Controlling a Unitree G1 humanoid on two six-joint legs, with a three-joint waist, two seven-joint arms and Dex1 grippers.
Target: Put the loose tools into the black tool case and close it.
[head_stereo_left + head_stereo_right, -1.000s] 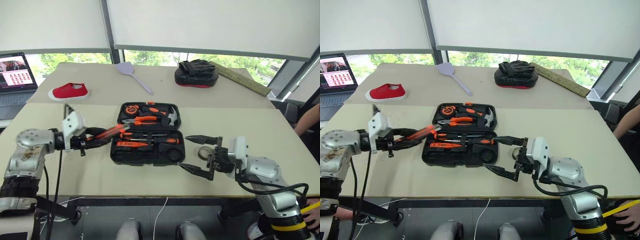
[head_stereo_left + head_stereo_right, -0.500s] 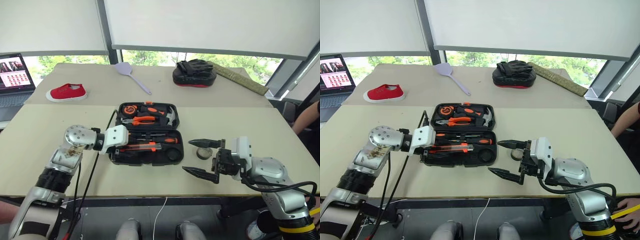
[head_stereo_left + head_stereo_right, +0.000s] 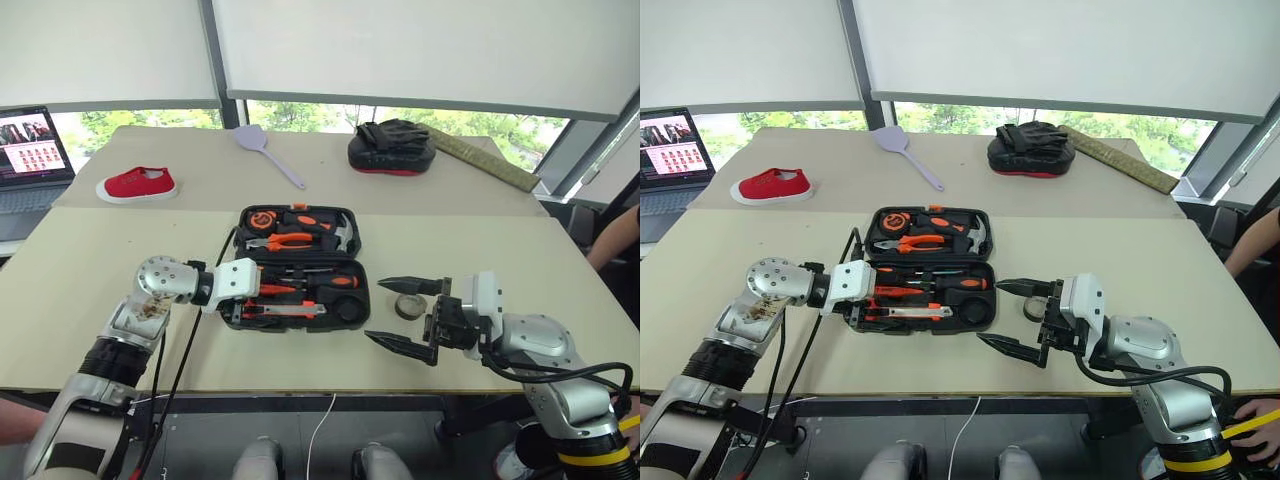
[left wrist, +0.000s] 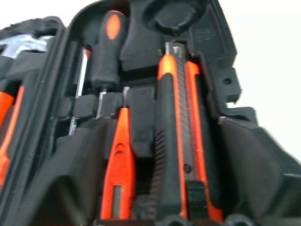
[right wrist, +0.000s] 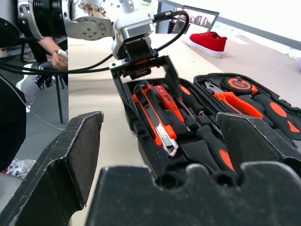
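While the black tool case (image 3: 296,268) lies open mid-table, the left gripper (image 5: 141,63), jaws spread, sits at its nine o'clock edge over the utility knife (image 4: 178,136). Jaws wide, the right gripper (image 3: 405,315) hovers at four o'clock, beside the tape roll (image 3: 408,305).

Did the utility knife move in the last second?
Yes. The utility knife went from off the case's left edge into its front slot, where the left gripper has let go.
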